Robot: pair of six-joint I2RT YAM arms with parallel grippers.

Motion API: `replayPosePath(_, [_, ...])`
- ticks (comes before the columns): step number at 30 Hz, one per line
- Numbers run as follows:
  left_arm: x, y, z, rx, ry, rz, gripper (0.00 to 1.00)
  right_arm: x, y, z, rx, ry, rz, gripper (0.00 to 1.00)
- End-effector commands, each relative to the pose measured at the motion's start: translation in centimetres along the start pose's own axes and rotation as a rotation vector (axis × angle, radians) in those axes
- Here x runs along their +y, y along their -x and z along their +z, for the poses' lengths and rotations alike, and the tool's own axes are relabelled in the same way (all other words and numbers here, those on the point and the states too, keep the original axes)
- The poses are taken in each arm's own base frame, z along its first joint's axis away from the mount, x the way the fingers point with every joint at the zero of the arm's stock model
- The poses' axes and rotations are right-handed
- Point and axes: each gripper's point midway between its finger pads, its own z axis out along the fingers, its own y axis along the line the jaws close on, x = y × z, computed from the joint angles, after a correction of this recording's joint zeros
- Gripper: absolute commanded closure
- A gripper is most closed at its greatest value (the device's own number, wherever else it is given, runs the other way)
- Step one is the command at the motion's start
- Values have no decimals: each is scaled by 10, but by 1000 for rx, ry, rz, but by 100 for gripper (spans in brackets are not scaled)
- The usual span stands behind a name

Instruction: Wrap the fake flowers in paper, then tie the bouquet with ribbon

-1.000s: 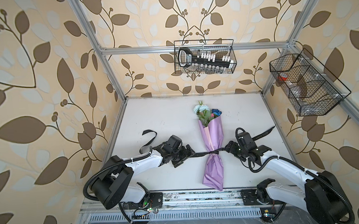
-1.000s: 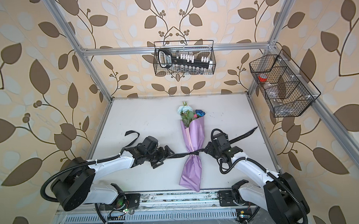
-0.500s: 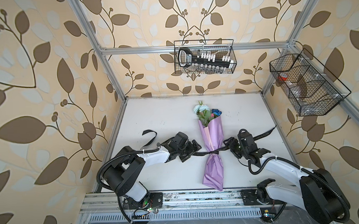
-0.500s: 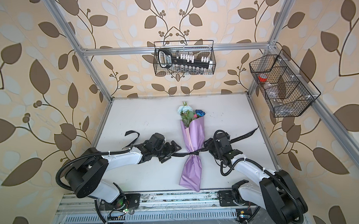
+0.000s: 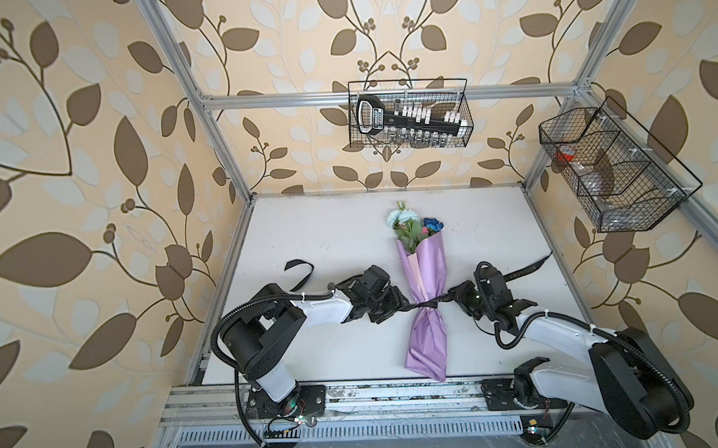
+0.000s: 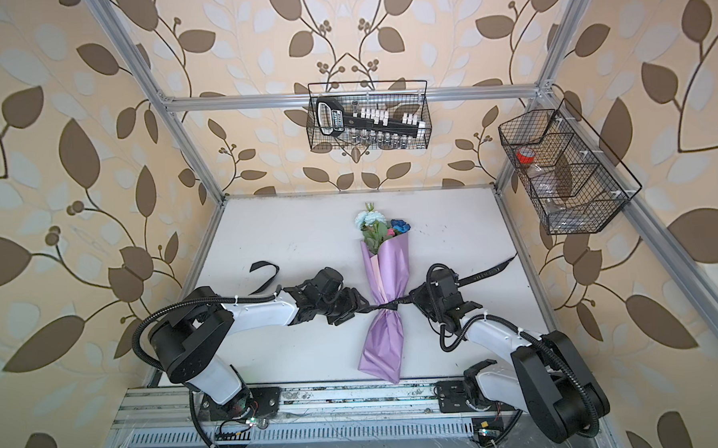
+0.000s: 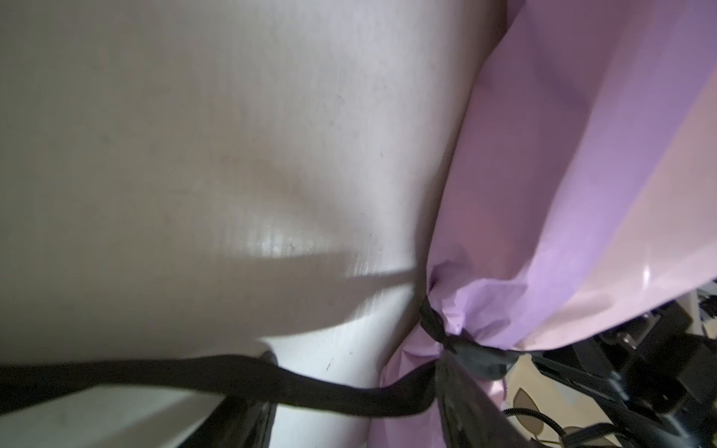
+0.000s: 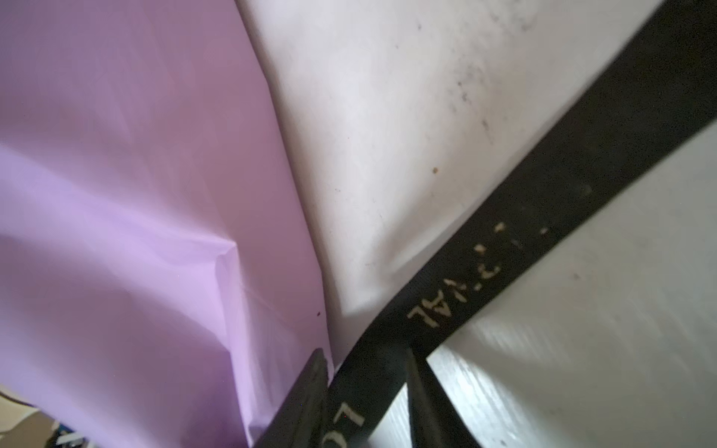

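Observation:
The bouquet of fake flowers (image 5: 423, 268) (image 6: 386, 269) lies in lilac paper mid-table, blooms toward the back wall. A black ribbon (image 5: 425, 304) cinches its waist, with one end curling off left (image 5: 299, 269) and the other running right (image 5: 526, 269). My left gripper (image 5: 402, 304) (image 7: 353, 411) sits against the bouquet's left side by the knot (image 7: 465, 349). Its fingers stand apart with the ribbon (image 7: 194, 372) running across between them. My right gripper (image 5: 456, 297) (image 8: 368, 388) is just right of the wrapping (image 8: 135, 194), its fingers pressed against the lettered ribbon (image 8: 543, 201).
A wire basket (image 5: 409, 119) with a black tool hangs on the back wall. Another wire basket (image 5: 613, 172) hangs on the right frame. An aluminium rail (image 5: 356, 395) carrying both arm bases runs along the table's front edge.
Both grippers have slid inward along the ribbon toward the bouquet. Their jaws have narrowed, the right slightly more than the left. The bouquet has stayed in place.

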Motion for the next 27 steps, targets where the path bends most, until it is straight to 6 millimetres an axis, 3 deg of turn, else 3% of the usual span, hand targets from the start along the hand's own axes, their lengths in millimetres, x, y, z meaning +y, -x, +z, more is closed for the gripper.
replayPosePath(1, [57,-1,3,-34,230,-22,38,-1,1,0,-7,6,10,72])
replayPosePath(3, [61,1,3,-43,256,-28,37,-2,-1,1,4,2,14,64])
replayPosePath(4, [63,2,3,-43,273,-29,35,-3,-2,1,10,-1,18,52])
replayPosePath(8, [77,-2,1,-42,325,-61,25,-7,-14,1,65,6,43,38])
replayPosePath(11, [85,-2,-1,-54,348,-74,18,-10,-20,1,78,23,77,32])
replayPosePath(15, [83,-1,6,-43,343,-68,18,-8,-17,4,57,50,107,33])
replayPosePath(18, [81,0,12,-34,344,-63,25,-3,-15,9,57,63,115,41])
replayPosePath(21, [80,1,14,-35,341,-56,35,-1,-13,11,53,62,108,58])
replayPosePath(24, [81,3,14,-46,347,-52,51,-2,-9,10,31,51,95,76])
replayPosePath(27, [80,9,12,-71,359,-43,65,-4,-3,6,3,26,62,87])
